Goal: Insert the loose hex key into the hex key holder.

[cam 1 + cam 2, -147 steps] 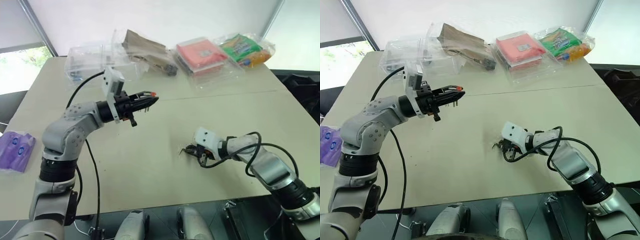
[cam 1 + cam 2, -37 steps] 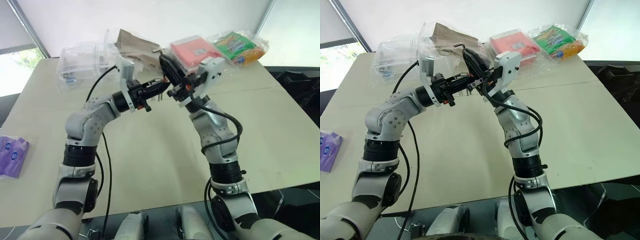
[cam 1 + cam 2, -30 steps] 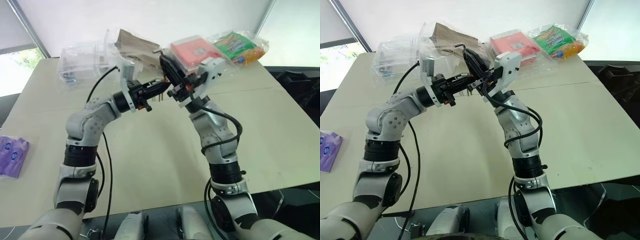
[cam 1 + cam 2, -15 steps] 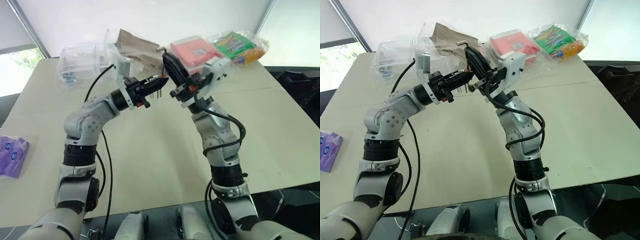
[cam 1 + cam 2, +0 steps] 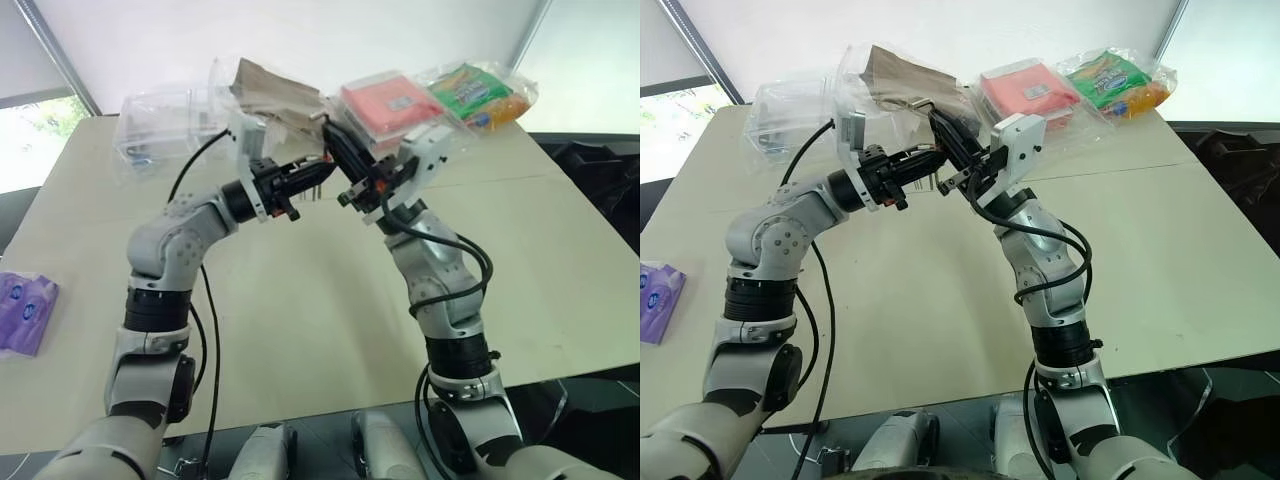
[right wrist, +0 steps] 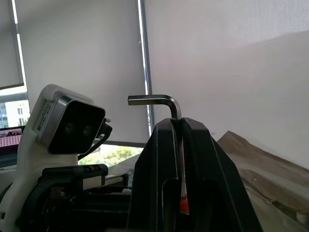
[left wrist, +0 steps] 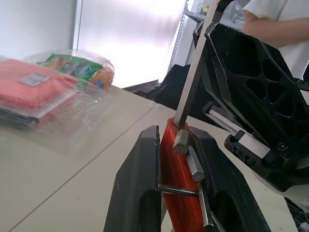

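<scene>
We see both arms raised above the bench (image 5: 300, 300), meeting in the air over its far middle part. The left pincer (image 5: 318, 172) is clamped on the hex key holder (image 7: 176, 193), an orange-red block squeezed between its 2 black fingers (image 7: 140, 193), with a few short grey keys lying along its side. The right pincer (image 5: 940, 124) is clamped on the loose hex key (image 6: 154, 102); in the right wrist view its short bent leg sticks out sideways above the fingertips, and the long leg runs down between them. In the left wrist view the long leg comes down at a slant and its lower end touches the top of the holder, right at a hex-shaped key end; we cannot tell if it is in a slot. The 2 pincers sit just beside each other, nearly touching, neither resting on the bench.

Along the far edge of the bench we see a clear plastic box (image 5: 160, 120) toward the far left corner, a brown paper bag (image 5: 275, 85) in clear wrap next to it, a pink pack (image 5: 385, 105), and a green and orange pack (image 5: 480, 90) toward the far right corner. A purple pack (image 5: 25, 310) lies at the left edge. A person's arm (image 7: 275, 29) shows in the left wrist view behind the right pincer.
</scene>
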### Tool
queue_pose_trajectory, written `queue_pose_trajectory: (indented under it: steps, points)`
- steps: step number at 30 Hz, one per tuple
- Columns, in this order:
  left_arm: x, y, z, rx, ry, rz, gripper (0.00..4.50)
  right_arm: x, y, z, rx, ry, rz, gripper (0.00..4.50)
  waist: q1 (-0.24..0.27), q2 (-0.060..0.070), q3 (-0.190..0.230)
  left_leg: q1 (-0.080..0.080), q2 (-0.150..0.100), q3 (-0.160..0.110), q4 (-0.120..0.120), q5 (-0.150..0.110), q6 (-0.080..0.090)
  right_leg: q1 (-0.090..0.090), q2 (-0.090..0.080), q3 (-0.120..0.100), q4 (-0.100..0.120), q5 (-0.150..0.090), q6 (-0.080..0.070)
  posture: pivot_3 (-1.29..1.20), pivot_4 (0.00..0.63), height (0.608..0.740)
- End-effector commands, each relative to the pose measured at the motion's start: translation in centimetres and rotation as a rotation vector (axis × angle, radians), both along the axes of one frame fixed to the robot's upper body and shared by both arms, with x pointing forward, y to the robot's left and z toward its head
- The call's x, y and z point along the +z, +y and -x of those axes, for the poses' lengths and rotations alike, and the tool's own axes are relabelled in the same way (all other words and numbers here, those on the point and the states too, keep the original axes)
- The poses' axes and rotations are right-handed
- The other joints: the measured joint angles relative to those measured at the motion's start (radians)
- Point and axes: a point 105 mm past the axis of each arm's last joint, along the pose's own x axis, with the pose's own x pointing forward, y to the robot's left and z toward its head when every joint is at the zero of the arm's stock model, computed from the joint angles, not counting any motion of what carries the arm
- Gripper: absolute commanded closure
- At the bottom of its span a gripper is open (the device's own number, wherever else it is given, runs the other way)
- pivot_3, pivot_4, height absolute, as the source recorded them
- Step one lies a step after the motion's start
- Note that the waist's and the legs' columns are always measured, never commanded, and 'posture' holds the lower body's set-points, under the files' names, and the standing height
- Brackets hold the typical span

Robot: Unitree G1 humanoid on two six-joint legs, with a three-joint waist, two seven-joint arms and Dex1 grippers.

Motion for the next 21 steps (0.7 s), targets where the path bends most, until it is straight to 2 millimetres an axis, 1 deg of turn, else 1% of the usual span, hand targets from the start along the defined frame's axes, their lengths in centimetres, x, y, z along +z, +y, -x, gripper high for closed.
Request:
queue_pose_trajectory:
  steps: [1, 5, 6, 8, 10, 13, 15, 17, 19, 21]
  points:
    - [2.3, -0.3, 0.9, -0.025, -0.107, 0.027, 4.23, -0.1, 0.6, 0.8, 0.036, -0.002, 0.026, 4.47, 0.000, 0.000, 0.000, 0.000, 0.000, 0.000, 0.000, 0.000, 0.000, 0.000, 0.000, 0.000, 0.000, 0.000, 0.000, 0.00, 0.150, 0.740]
    - [2.3, -0.4, 0.9, -0.027, -0.107, 0.029, 4.23, -0.8, 0.2, 0.8, 0.031, 0.020, 0.044, 3.02, 0.000, 0.000, 0.000, 0.000, 0.000, 0.000, 0.000, 0.000, 0.000, 0.000, 0.000, 0.000, 0.000, 0.000, 0.000, 0.00, 0.150, 0.740]
    - [2.3, -0.4, 0.9, -0.027, -0.107, 0.029, 4.23, -1.1, 0.0, 0.9, 0.031, 0.029, 0.050, 2.44, 0.000, 0.000, 0.000, 0.000, 0.000, 0.000, 0.000, 0.000, 0.000, 0.000, 0.000, 0.000, 0.000, 0.000, 0.000, 0.00, 0.150, 0.740]
    - [2.2, -0.4, 0.9, -0.027, -0.103, 0.031, 4.23, -1.9, -0.6, 1.1, 0.020, 0.047, 0.067, 1.54, 0.002, 0.000, 0.000, 0.000, 0.000, 0.000, 0.000, 0.000, 0.000, 0.000, 0.000, 0.000, 0.000, 0.000, 0.000, 0.00, 0.150, 0.740]
    - [2.1, -0.4, 0.9, -0.029, -0.096, 0.033, 4.23, -2.9, -1.8, 1.6, 0.009, 0.074, 0.077, 1.54, 0.006, 0.000, 0.000, 0.000, 0.000, 0.000, 0.000, 0.000, 0.000, 0.000, 0.000, 0.000, 0.000, 0.000, 0.000, 0.00, 0.150, 0.740]
    - [1.8, -0.4, 0.9, -0.037, -0.076, 0.037, 4.23, -4.5, -4.1, 2.6, -0.035, 0.124, 0.106, 1.54, 0.010, 0.000, 0.000, -0.001, 0.000, 0.000, 0.000, 0.000, 0.000, 0.000, 0.000, 0.000, -0.001, 0.000, 0.000, 0.00, 0.150, 0.740]
    - [1.2, -0.5, 0.6, -0.038, -0.040, 0.039, 4.23, -5.6, -6.3, 3.4, -0.079, 0.165, 0.139, 1.54, 0.014, 0.000, 0.000, -0.001, 0.000, 0.000, 0.001, 0.000, 0.000, 0.001, 0.000, 0.000, -0.001, 0.000, 0.000, 0.00, 0.150, 0.740]
    - [0.5, -0.8, 0.6, -0.053, 0.002, 0.039, 4.23, -6.1, -8.3, 4.1, -0.123, 0.197, 0.158, 1.54, 0.023, 0.000, 0.000, 0.000, 0.000, 0.001, 0.001, 0.000, 0.000, 0.001, 0.000, 0.000, -0.001, 0.000, 0.000, 0.00, 0.150, 0.740]
    - [-0.7, -1.4, 0.7, -0.082, 0.059, 0.040, 4.23, -6.2, -10.4, 4.5, -0.188, 0.213, 0.182, 1.54, 0.028, 0.000, 0.000, 0.000, 0.000, 0.001, 0.001, 0.000, 0.001, 0.001, 0.000, 0.001, -0.001, 0.000, 0.000, 0.00, 0.150, 0.740]
    - [-2.3, -2.7, 0.9, -0.128, 0.142, 0.049, 4.23, -6.0, -12.9, 4.9, -0.268, 0.223, 0.212, 1.54, 0.031, 0.000, 0.000, 0.001, 0.000, 0.001, 0.001, -0.002, 0.003, 0.003, 0.000, 0.001, -0.002, 0.000, 0.000, 0.00, 0.150, 0.740]
